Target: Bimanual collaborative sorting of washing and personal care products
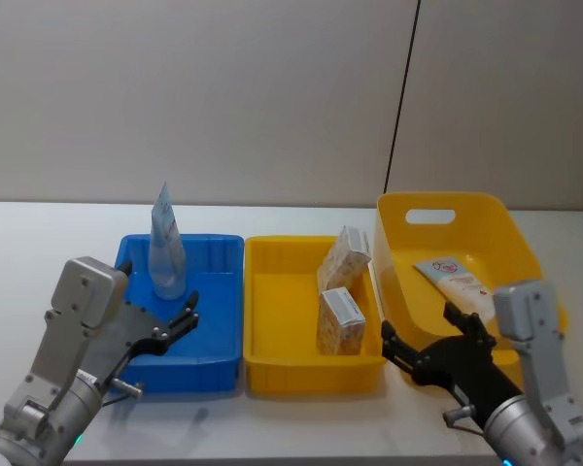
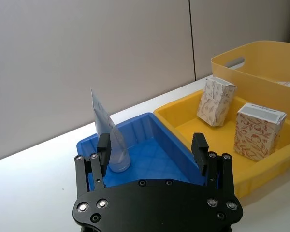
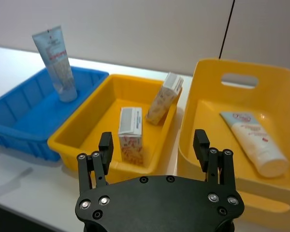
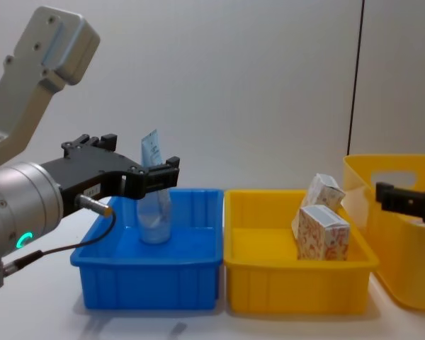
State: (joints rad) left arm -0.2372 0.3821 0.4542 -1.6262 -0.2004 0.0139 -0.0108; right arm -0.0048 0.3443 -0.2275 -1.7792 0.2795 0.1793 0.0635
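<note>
Sorting by kind, still under way: clear tube [image 1: 165, 248] upright in blue bin [image 1: 214, 301], cartons [image 1: 340, 320] in middle tray [image 1: 282, 311], logo tube [image 1: 457, 282] flat in basket [image 1: 496, 228]. Left tool [image 1: 180, 320] and right tool [image 1: 423, 335] hover wide open, empty, near the front rims.

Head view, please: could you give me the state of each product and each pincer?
Translucent tube: upright on its cap, in the blue bin.
Logo tube: lying flat in the tall yellow bin.
Back carton: tilted against the yellow tray right wall.
Front carton: upright in the yellow tray.
Left pincer: open, empty.
Right pincer: open, empty.
</note>
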